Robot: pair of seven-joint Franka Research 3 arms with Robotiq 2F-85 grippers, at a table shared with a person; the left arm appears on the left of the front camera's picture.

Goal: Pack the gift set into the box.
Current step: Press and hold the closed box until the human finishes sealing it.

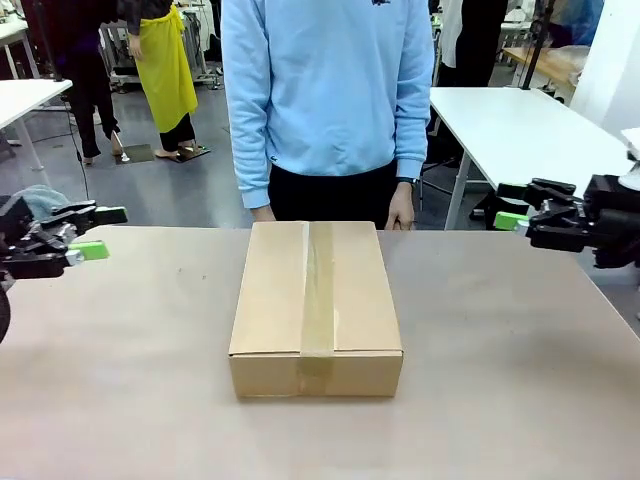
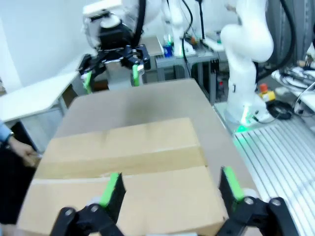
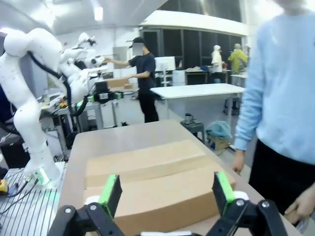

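Front view: the box sits mid-table, long axis running away from the robot toward the person standing at the far edge. Flaps down, tan tape seam running the length of the lid and over the near face. No gift set to be seen anywhere on the table, so the carton may already hold it, or it has yet to be brought; cannot tell from here.

Left gripper hangs off the left side, right gripper off the right, both raised above the tabletop and well apart from the carton. Each has its green pads spread wide with nothing between them. From the left wrist view, the left gripper's pads frame the box top with the right gripper facing it across the table.

Judgement on the step: both arms are moving, grippers open. If the lid must be opened, the tape is the obstacle; a flap edge offers little for a two-finger pinch while sealed. Better to steady the carton at both short sides and let the person's hands, resting at the far edge, deal with the seam.

Carton itself: plain brown corrugated, shallow, corners square, no dents showing. Light and liable to slide on the smooth surface if pushed from one side only.
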